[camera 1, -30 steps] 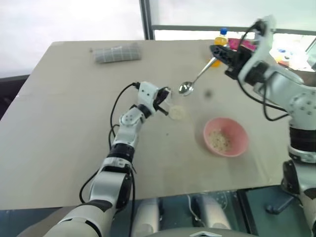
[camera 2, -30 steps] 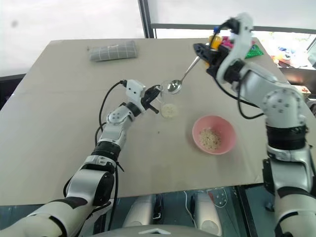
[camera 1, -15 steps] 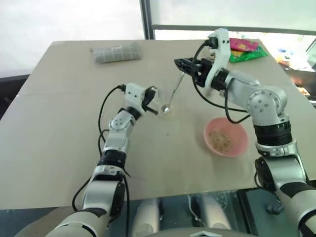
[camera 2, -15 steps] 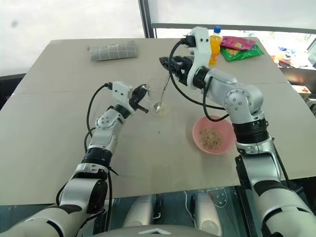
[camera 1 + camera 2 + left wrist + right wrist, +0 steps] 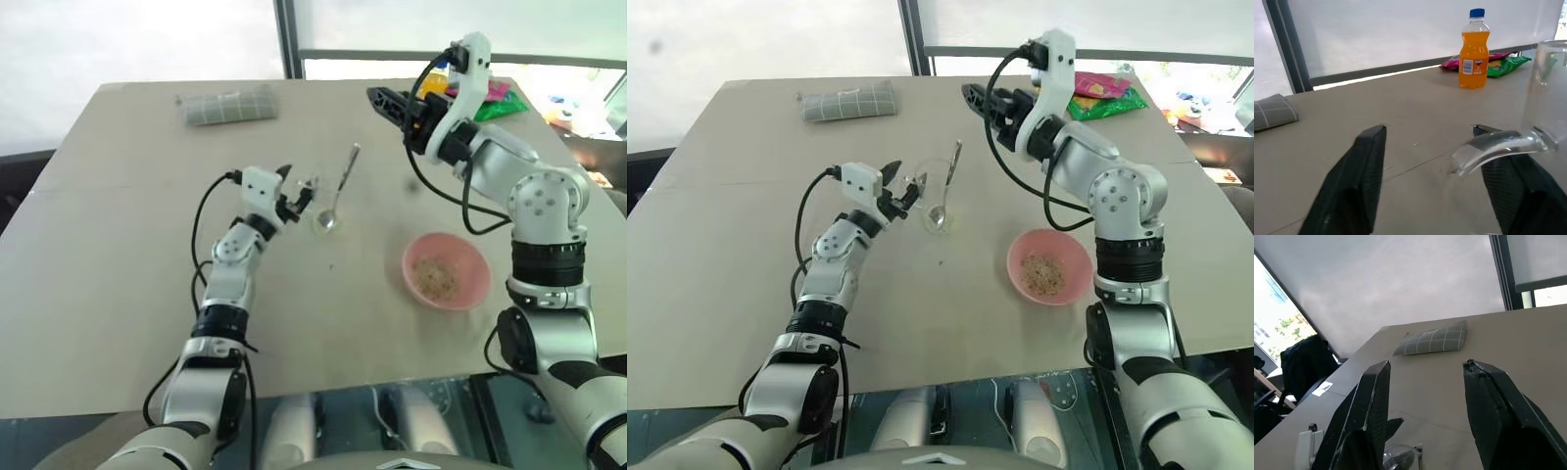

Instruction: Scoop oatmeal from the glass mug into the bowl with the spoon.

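The glass mug [image 5: 326,203] stands mid-table with the spoon [image 5: 341,186] leaning inside it, handle up and away from me. My left gripper [image 5: 295,196] is open just left of the mug; in the left wrist view the mug's handle [image 5: 1498,146] lies between its spread fingers [image 5: 1367,161]. My right gripper [image 5: 386,101] hovers open and empty above the table beyond the mug, apart from the spoon. The pink bowl [image 5: 468,294] sits to the right with a small heap of oatmeal [image 5: 435,277] in it. Whether oatmeal lies in the mug I cannot tell.
A folded grey cloth [image 5: 225,105] lies at the far left of the table. An orange drink bottle [image 5: 1473,49] and snack packets [image 5: 1104,94] stand at the far right edge. Bare tabletop [image 5: 118,274] spreads to the left and front.
My right gripper has let go of the spoon, which now rests in the mug, and has drawn away toward the table's far side. My left gripper has opened off the mug's handle.
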Available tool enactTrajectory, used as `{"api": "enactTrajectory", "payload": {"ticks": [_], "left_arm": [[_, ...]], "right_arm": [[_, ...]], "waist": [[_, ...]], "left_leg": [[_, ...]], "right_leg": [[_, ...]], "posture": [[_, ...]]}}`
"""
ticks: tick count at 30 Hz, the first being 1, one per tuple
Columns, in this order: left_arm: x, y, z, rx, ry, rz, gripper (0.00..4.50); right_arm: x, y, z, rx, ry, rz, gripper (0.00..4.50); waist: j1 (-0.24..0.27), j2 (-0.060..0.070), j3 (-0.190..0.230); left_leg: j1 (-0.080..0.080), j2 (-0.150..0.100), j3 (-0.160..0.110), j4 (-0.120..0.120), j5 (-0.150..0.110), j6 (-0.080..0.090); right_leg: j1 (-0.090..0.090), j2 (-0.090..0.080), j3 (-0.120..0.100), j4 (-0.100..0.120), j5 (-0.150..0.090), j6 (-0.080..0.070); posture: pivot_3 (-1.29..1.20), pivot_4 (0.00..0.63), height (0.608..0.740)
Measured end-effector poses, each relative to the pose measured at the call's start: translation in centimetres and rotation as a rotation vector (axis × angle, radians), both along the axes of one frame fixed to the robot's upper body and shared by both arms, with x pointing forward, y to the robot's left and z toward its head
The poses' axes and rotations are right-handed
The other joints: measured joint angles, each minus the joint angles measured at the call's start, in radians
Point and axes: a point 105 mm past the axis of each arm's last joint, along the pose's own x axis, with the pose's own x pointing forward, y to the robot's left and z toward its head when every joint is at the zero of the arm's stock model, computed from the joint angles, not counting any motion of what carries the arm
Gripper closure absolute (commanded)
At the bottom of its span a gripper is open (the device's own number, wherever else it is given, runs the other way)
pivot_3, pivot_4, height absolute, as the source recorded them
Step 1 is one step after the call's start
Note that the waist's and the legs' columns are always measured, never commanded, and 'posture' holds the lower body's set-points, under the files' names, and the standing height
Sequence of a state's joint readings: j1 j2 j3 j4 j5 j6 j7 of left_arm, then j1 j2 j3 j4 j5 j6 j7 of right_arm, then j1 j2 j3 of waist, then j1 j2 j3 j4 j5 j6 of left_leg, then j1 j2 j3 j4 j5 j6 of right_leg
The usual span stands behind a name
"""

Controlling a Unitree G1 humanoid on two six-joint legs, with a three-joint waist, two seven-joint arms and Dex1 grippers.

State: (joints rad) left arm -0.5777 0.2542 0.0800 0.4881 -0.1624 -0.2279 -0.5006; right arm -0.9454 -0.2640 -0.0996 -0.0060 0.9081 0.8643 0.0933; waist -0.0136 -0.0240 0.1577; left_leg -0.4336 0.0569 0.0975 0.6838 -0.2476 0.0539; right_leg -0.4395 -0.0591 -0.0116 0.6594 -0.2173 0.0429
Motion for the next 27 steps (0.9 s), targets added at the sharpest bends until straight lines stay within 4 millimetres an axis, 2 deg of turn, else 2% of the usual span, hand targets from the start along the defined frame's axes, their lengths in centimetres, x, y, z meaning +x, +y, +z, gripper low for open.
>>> {"api": "enactTrajectory", "payload": {"ticks": [8,12,16,18,22,23,25,26,27], "left_arm": [[-2.7,1.0,-1.2,0.018,0.039,-0.027,1.69],[-3.3,1.4,-2.0,0.032,0.078,-0.025,1.69],[-4.1,1.2,-1.8,0.017,0.089,-0.056,1.69],[-5.5,1.3,-1.9,0.005,0.111,-0.086,1.69],[-8.7,2.6,-2.4,-0.007,0.184,-0.078,1.69],[-9.6,2.9,-2.3,-0.007,0.197,-0.077,1.42],[-10.9,3.2,-1.8,-0.036,0.209,-0.064,0.89],[-11.7,3.5,-1.5,-0.054,0.216,-0.051,0.45],[-12.1,3.7,-1.6,-0.06,0.226,-0.045,0.15]], "right_arm": [[-0.3,-2.0,-0.1,0.016,-0.002,-0.053,2.14],[-0.4,-2.7,-1.3,0.0,0.024,-0.071,2.14],[-0.9,-4.4,-2.1,-0.028,0.015,-0.118,2.14],[-1.8,-6.7,-3.3,-0.108,-0.014,-0.17,2.14],[-4.2,-12.6,-8.2,-0.234,0.054,-0.279,2.14],[-5.2,-14.2,-9.4,-0.289,0.073,-0.3,2.14],[-6.8,-16.3,-10.5,-0.326,0.066,-0.316,2.14],[-7.9,-17.3,-10.9,-0.338,0.06,-0.311,1.63],[-8.5,-17.9,-11.3,-0.348,0.065,-0.305,1.46]], "waist": [[0.001,0.0,0.0],[0.001,0.0,0.0],[0.001,0.0,0.0],[0.004,0.0,0.0],[0.003,0.0,0.0],[0.003,0.0,0.0],[0.003,0.0,0.0],[0.003,0.0,0.0],[0.002,0.0,0.0]], "left_leg": [[0.001,0.0,0.0,0.0,0.0,0.0],[0.001,0.0,0.0,0.0,0.0,0.0],[0.0,0.0,0.0,0.0,0.0,0.0],[0.0,0.0,-0.001,-0.002,0.0,0.0],[0.001,0.0,-0.004,-0.004,-0.001,0.0],[0.001,0.0,-0.004,-0.004,-0.001,0.0],[0.002,0.0,-0.005,-0.004,-0.001,0.0],[0.003,0.0,-0.005,-0.004,-0.001,0.0],[0.005,0.0,-0.005,-0.004,-0.001,0.001]], "right_leg": [[0.0,0.0,0.0,0.001,0.0,0.0],[0.0,0.0,0.0,0.001,0.0,0.0],[0.0,0.0,0.0,0.0,0.0,0.0],[0.001,-0.002,0.0,-0.002,0.0,0.0],[0.0,-0.004,0.001,-0.004,-0.001,0.001],[0.0,-0.004,0.001,-0.004,-0.001,0.001],[0.001,-0.003,0.001,-0.004,-0.001,0.001],[0.002,-0.003,0.001,-0.004,-0.001,0.001],[0.004,-0.002,0.001,-0.004,-0.001,0.001]], "posture": [[0.0,0.15,0.74],[0.0,0.15,0.74],[0.0,0.15,0.74],[0.0,0.15,0.74],[0.0,0.15,0.74],[0.0,0.15,0.74],[0.0,0.15,0.74],[0.0,0.15,0.74],[0.0,0.15,0.74]]}}
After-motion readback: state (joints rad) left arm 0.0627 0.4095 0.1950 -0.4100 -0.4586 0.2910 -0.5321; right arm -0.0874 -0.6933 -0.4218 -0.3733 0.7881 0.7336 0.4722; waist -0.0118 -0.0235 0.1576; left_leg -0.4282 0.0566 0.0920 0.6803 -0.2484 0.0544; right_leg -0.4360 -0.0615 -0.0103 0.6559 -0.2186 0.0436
